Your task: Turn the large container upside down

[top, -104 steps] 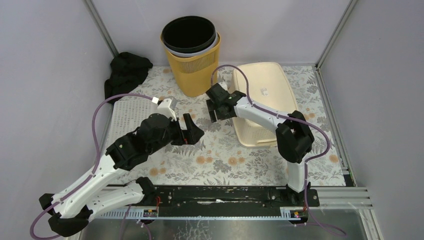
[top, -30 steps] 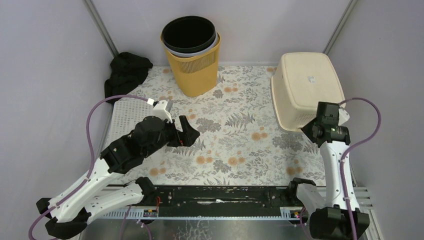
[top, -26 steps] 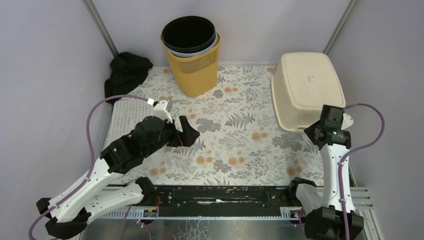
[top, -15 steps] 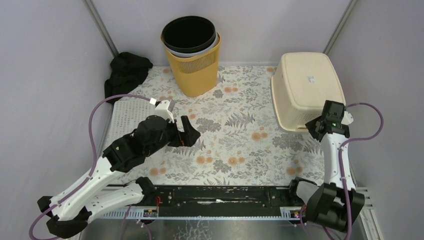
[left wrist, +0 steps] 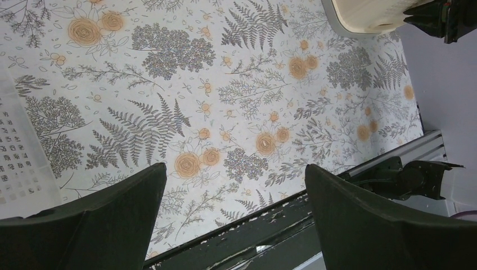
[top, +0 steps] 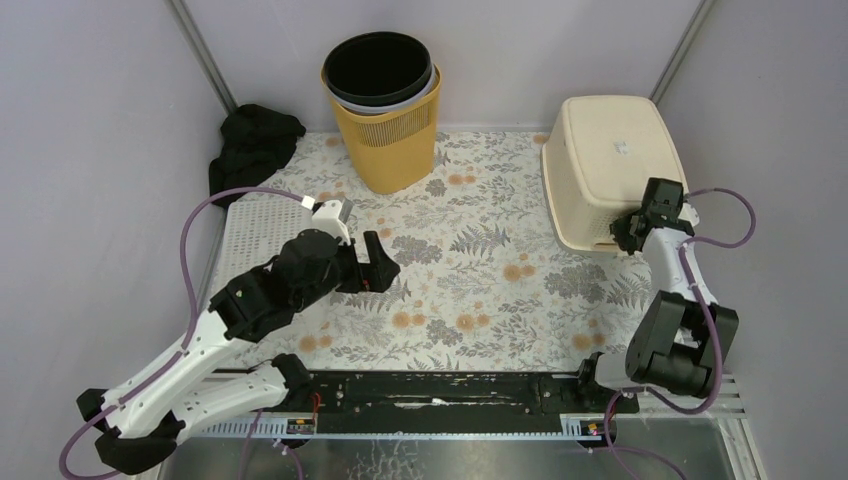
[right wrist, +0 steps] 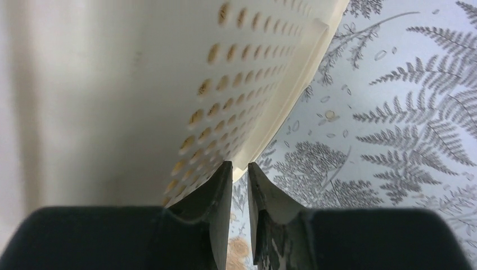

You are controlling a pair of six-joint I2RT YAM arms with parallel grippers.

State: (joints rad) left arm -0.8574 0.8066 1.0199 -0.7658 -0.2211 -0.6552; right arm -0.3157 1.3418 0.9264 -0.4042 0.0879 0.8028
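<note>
The large container, a cream perforated tub, lies bottom up at the far right of the flowered cloth. It also shows in the right wrist view and at the top edge of the left wrist view. My right gripper is at its near right corner. There its fingers stand almost together, and they push against the container's side. My left gripper hovers wide open over the cloth left of centre, holding nothing.
A yellow basket with a black bin in it stands at the back centre. A black cloth bundle and a white perforated mat lie on the left. The right wall is close beside the container. A black rail runs along the near edge.
The container came from mid-table to the far right. In the last second the right gripper moved back with it, it stayed flat on the cloth, and the jaws narrowed. The left arm barely moved.
</note>
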